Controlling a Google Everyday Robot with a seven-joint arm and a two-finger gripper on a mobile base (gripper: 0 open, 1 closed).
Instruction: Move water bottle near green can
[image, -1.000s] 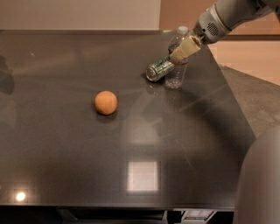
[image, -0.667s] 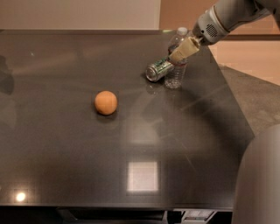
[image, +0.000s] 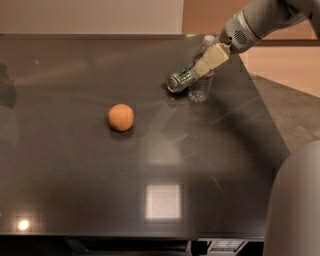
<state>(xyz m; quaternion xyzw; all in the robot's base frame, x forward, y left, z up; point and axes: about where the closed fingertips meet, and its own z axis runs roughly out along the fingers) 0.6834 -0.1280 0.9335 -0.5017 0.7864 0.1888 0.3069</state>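
Note:
The water bottle (image: 200, 89) stands upright at the far right of the dark table (image: 90, 180), its white cap near the back edge. The green can (image: 179, 81) lies on its side right next to the bottle, on its left, silver end facing forward-left; the two look to be touching. My gripper (image: 206, 64) reaches in from the upper right and sits at the bottle's upper body, just above the can, covering part of the bottle.
A round orange fruit (image: 121, 117) sits left of centre on the table. The table's right edge runs close to the bottle, with floor beyond it. A grey part of my body (image: 295, 205) fills the lower right corner.

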